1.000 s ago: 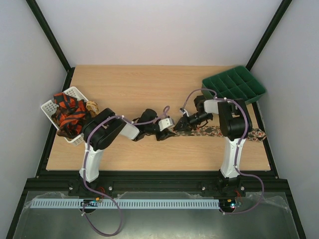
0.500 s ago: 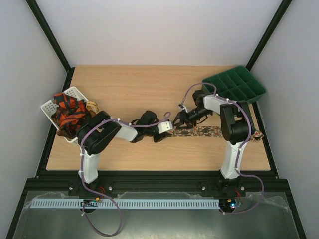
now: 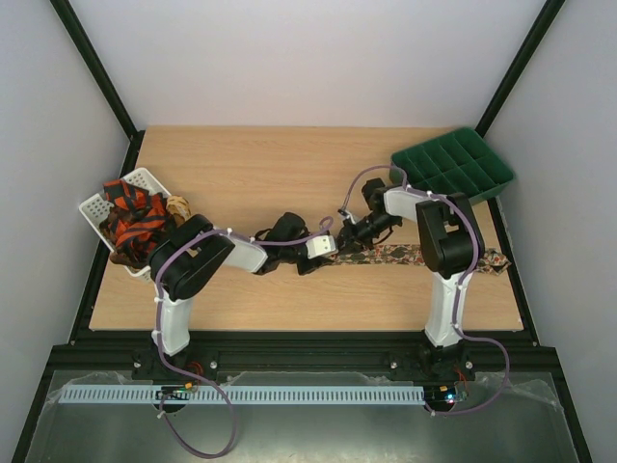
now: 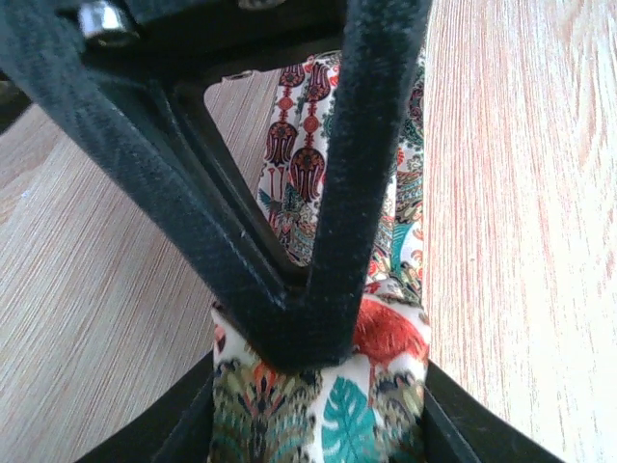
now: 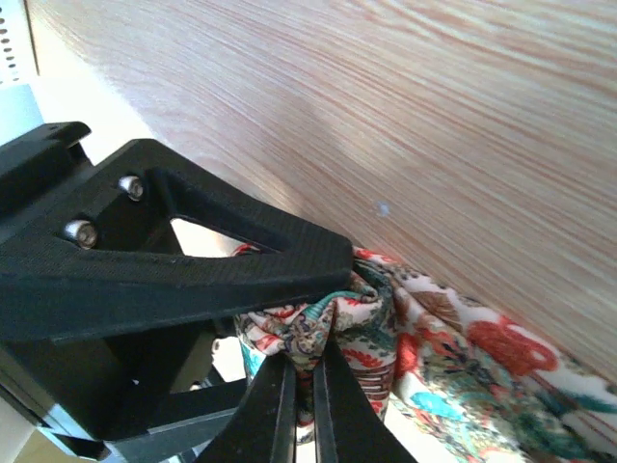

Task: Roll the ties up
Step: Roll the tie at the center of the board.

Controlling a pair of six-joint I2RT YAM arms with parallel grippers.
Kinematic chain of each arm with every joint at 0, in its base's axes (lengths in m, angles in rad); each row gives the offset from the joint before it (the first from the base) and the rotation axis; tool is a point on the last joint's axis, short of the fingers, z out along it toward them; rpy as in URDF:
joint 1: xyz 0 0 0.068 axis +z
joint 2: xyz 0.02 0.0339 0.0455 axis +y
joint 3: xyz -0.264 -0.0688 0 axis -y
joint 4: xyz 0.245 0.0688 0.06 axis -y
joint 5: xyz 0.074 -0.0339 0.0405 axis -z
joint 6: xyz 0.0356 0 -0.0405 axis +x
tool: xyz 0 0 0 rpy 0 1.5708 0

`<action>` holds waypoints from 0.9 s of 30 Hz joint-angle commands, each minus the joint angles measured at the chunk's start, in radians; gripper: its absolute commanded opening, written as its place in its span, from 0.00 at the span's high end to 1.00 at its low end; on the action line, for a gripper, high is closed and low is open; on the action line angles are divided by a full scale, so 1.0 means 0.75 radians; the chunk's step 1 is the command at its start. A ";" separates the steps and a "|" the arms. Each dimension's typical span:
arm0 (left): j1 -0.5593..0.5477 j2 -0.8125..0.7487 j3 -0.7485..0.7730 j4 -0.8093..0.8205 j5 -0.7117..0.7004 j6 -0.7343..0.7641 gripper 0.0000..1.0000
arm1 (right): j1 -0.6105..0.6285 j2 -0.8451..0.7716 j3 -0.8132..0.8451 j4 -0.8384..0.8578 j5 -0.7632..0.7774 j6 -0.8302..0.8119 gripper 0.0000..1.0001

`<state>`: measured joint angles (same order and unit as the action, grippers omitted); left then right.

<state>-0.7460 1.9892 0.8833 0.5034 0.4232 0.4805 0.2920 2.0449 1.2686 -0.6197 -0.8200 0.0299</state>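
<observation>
A floral-print tie (image 3: 415, 255) lies flat along the front right of the table. Its left end is bunched between both grippers. My left gripper (image 3: 326, 247) holds the folded end (image 4: 376, 405) between its fingers, fabric filling the gap. My right gripper (image 3: 349, 234) comes in from the right, and its fingers (image 5: 289, 405) are pinched shut on a fold of the same tie (image 5: 453, 357). The two grippers overlap closely. The right gripper's finger (image 4: 366, 145) crosses the left wrist view. Red-orange and black ties (image 3: 135, 220) lie heaped in the basket.
A white plastic basket (image 3: 96, 204) stands at the table's left edge, with a small brown bundle (image 3: 176, 205) beside it. A green compartment tray (image 3: 453, 164) sits at the back right corner. Black frame posts rise at the table's back corners.
My right gripper has moved left and a little farther back, closing in on the left gripper. The left gripper has shifted slightly toward the front. The tie's left end is now bunched between them.
</observation>
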 commanded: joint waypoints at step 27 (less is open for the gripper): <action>0.026 0.198 0.070 0.195 0.242 -0.132 0.26 | -0.151 0.173 -0.126 -0.008 0.175 -0.269 0.99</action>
<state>-0.7261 2.0853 0.9268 0.6277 0.5911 0.3691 0.1543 2.0842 1.2022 -0.6235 -0.8509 -0.1143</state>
